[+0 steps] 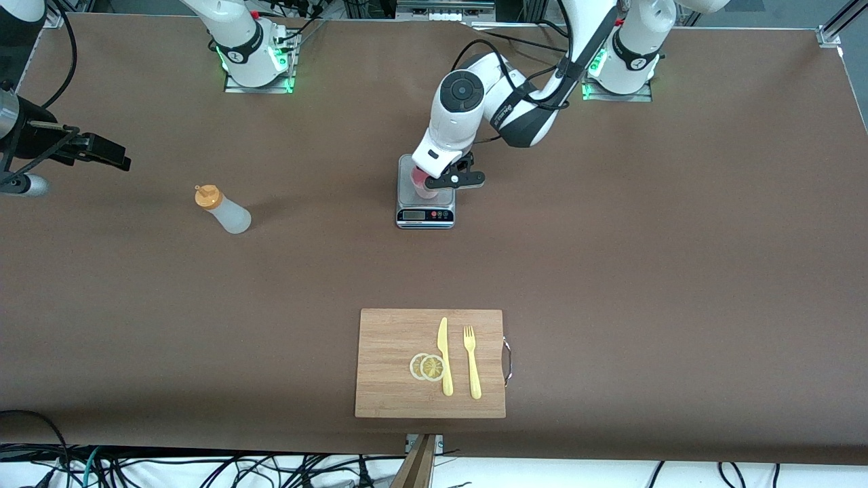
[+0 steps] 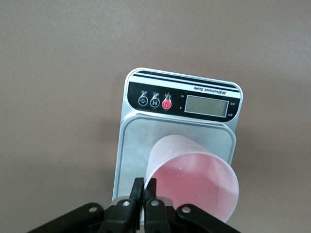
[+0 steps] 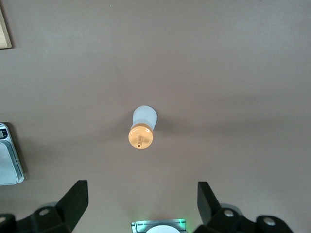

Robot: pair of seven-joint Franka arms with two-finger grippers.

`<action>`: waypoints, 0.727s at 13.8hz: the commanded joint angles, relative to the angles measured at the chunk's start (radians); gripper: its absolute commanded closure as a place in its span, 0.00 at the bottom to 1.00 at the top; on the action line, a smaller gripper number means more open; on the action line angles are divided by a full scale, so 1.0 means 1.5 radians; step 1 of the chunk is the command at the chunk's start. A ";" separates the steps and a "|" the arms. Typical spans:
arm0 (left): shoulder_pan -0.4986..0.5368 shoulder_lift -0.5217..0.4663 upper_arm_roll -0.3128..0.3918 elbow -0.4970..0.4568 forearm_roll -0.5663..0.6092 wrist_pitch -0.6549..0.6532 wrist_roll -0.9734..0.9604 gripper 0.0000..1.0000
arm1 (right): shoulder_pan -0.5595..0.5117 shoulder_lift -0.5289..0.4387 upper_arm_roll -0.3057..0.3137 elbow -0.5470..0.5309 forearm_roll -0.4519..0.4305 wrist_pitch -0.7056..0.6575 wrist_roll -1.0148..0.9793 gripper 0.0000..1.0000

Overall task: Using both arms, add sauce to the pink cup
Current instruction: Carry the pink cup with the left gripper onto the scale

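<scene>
The pink cup (image 1: pixel 420 184) stands on the plate of a small silver scale (image 1: pixel 425 215) at the middle of the table. My left gripper (image 1: pixel 428 181) is shut on the cup's rim. In the left wrist view its fingers (image 2: pixel 138 189) pinch the wall of the cup (image 2: pixel 194 179), one inside and one outside, above the scale (image 2: pixel 141 141). The sauce bottle (image 1: pixel 224 209) stands upright toward the right arm's end of the table. My right gripper (image 1: pixel 108 154) is open and empty, up over the table beside the bottle. The right wrist view shows the bottle (image 3: pixel 142 127) between its spread jaws (image 3: pixel 142 191).
A wooden cutting board (image 1: pixel 386 352) lies near the front camera's edge with two lemon slices (image 1: pixel 427 367), a yellow knife (image 1: pixel 444 352) and a yellow fork (image 1: pixel 471 362). The scale's corner (image 3: pixel 8 158) shows in the right wrist view.
</scene>
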 commanded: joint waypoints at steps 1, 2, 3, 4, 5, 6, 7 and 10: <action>-0.008 -0.002 0.005 -0.002 0.019 0.008 -0.011 0.54 | -0.003 0.002 0.004 0.013 -0.003 -0.013 0.008 0.01; -0.007 -0.005 0.005 -0.002 0.018 0.005 -0.011 0.42 | -0.002 0.002 0.004 0.013 -0.003 -0.013 0.008 0.01; -0.004 -0.009 0.005 0.000 0.017 0.000 -0.012 0.23 | -0.003 0.002 0.004 0.013 -0.003 -0.013 0.008 0.01; 0.000 -0.020 0.005 0.002 0.017 -0.003 -0.010 0.00 | -0.003 0.002 0.004 0.013 -0.003 -0.014 0.008 0.01; 0.006 -0.032 0.005 0.004 0.016 -0.007 -0.006 0.00 | -0.003 0.002 0.004 0.013 -0.003 -0.014 0.008 0.01; 0.013 -0.045 0.005 0.010 0.012 -0.028 -0.003 0.00 | -0.003 0.002 0.004 0.013 -0.003 -0.014 0.008 0.01; 0.020 -0.054 0.006 0.023 0.012 -0.054 0.000 0.00 | -0.003 0.002 0.004 0.013 -0.003 -0.014 0.008 0.01; 0.067 -0.070 0.015 0.112 0.014 -0.186 0.066 0.00 | -0.003 0.002 0.004 0.013 -0.002 -0.012 0.007 0.01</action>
